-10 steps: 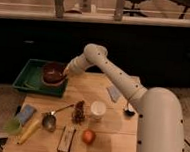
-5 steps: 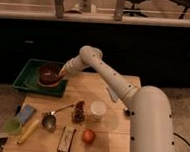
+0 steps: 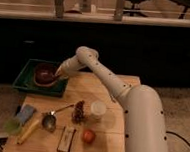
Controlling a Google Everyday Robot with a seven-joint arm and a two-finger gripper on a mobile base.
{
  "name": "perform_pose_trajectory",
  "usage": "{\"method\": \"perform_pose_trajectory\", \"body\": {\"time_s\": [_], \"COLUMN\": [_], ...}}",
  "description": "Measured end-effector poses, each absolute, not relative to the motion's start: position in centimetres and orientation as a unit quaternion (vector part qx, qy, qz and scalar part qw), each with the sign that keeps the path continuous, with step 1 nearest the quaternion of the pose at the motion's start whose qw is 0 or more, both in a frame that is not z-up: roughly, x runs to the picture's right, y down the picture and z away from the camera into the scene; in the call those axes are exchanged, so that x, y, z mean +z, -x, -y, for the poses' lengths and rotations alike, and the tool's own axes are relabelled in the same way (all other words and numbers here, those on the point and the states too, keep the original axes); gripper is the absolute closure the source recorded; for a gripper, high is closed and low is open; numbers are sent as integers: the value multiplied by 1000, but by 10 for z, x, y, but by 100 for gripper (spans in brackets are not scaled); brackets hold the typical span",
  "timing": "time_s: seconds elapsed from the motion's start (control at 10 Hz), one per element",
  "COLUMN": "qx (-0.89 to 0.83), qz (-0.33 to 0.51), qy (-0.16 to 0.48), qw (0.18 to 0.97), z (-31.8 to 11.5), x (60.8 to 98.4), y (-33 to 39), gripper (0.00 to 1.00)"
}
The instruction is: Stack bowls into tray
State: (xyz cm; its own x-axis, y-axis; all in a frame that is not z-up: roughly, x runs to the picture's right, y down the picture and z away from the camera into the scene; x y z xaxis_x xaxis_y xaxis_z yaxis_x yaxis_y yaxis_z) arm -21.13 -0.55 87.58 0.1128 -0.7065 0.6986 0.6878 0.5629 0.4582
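Two bowls (image 3: 45,75) sit nested in one green tray (image 3: 25,87), far left on the tabletop (image 3: 82,92). One gripper (image 3: 61,73) hovers at their right rim, moved left and down since earlier; whether it holds anything cannot be told.

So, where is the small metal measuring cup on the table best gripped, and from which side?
Probably at its thin handle, from above, gripped across its width. The metal measuring cup has its handle sticking out toward the upper right with bare table on both sides, and its round part is wider. The gripper is away at the bowls in the tray.
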Motion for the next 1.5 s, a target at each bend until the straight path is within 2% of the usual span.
{"method": "perform_pose_trajectory", "body": {"time_s": [0.1, 0.7, 0.8, 0.9, 1.5], "qx": [-465, -455, -454, -453, -454], "qz": [475, 490, 492, 494, 496], "qy": [-10, -12, -11, -11, -11], "qw": [747, 743, 743, 743, 740], "z": [7, 10, 11, 13, 18], "x": [877, 883, 883, 884, 883], "y": [213, 223, 222, 222, 219], "gripper": [95, 32, 25, 20, 20]}}
